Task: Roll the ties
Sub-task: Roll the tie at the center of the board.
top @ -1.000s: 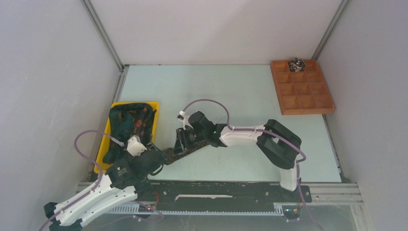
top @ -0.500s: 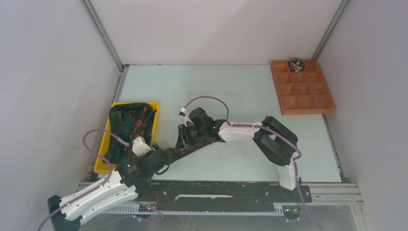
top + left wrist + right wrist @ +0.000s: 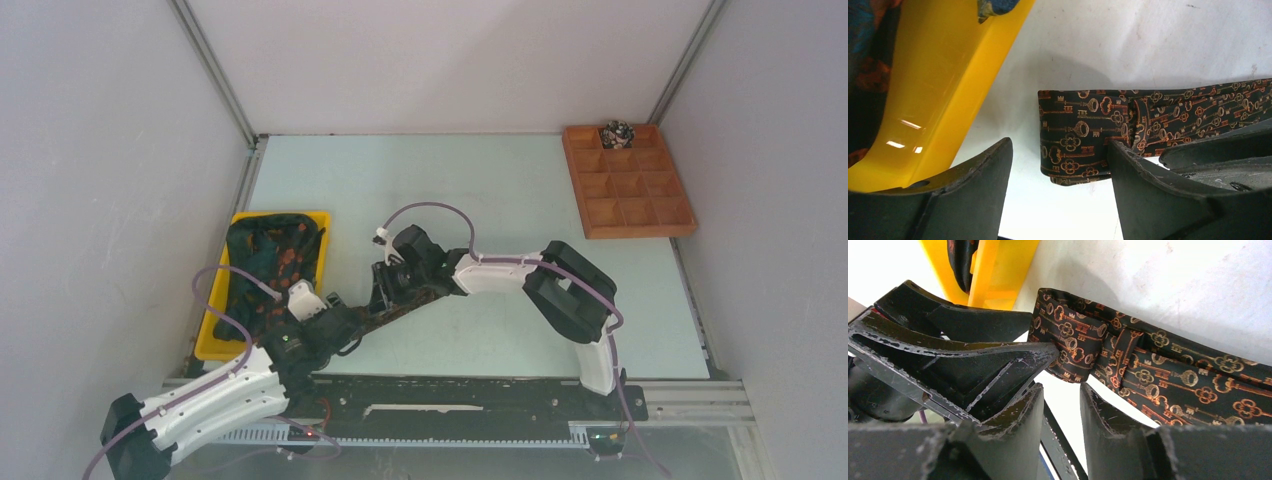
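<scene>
From above, the pale green table (image 3: 520, 180) carries a yellow plastic tray (image 3: 300, 215) at its left edge, with a heap of dark patterned neckties (image 3: 262, 262) lying in it. A brown wooden compartment tray (image 3: 632, 232) sits at the far right, and a small rolled tie (image 3: 616, 133) rests in its far middle compartment. One dark tie with an orange-brown pattern (image 3: 372, 318) lies stretched on the table just right of the yellow tray. The left gripper (image 3: 340, 318) is at its near-left end and the right gripper (image 3: 385, 295) just beyond

In the left wrist view, the left gripper's black fingers (image 3: 983, 190) stand wide apart. The tie's folded-over end (image 3: 1083, 125), printed with small keys, lies flat on the table between their tips, not pinched. The yellow tray wall (image 3: 953, 85) runs along the left

In the right wrist view, the right gripper's fingers (image 3: 1108, 435) are partly apart with bare table showing in the gap, gripping nothing. The tie's folded end (image 3: 1148, 370) lies just past their tips, and a left gripper finger (image 3: 973, 365) meets it from the left
</scene>
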You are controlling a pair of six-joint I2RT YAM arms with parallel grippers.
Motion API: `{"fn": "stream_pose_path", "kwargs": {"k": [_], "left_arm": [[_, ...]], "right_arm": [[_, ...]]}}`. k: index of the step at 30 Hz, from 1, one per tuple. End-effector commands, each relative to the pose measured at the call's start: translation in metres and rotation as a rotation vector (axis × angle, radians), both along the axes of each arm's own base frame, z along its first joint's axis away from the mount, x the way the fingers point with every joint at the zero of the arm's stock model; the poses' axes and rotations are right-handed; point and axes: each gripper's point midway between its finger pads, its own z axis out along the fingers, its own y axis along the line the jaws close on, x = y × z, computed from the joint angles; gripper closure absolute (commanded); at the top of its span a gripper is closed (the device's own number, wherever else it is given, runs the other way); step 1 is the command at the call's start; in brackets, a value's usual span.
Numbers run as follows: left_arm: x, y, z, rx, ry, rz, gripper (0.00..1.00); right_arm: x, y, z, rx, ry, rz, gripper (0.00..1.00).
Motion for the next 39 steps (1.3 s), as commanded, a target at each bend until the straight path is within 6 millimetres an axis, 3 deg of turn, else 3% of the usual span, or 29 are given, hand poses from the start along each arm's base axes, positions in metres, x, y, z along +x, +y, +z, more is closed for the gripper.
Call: {"fn": "stream_pose_path", "kwargs": {"k": [1, 10, 15, 20, 30, 39], "left_arm": [[0.006, -0.006, -0.008, 0.02, -0.003, -0.055, 0.26], [0.011, -0.02, -0.015, 0.059, 0.03, -0.124, 0.36], [0.015, -0.023, -0.009, 0.098, 0.04, -0.163, 0.56], [0.02, -0.028, 0.005, 0.175, 0.066, -0.234, 0.66], [0.022, -0.029, 0.019, 0.477, 0.268, -0.312, 0.71], [0.032, -0.061, 0.021, 0.734, 0.396, -0.394, 0.74]], "right_arm": [[0.015, -0.004, 0.007, 0.018, -0.025, -0.015, 0.64], [0.039, -0.029, 0.009, 0.0, -0.043, -0.067, 0.66], [0.056, -0.047, 0.008, -0.011, -0.05, -0.103, 0.66], [0.071, -0.07, 0.008, -0.035, -0.06, -0.134, 0.66], [0.106, -0.132, 0.01, -0.09, -0.082, -0.237, 0.67], [0.133, -0.19, -0.001, -0.087, -0.023, -0.4, 0.68]]}}
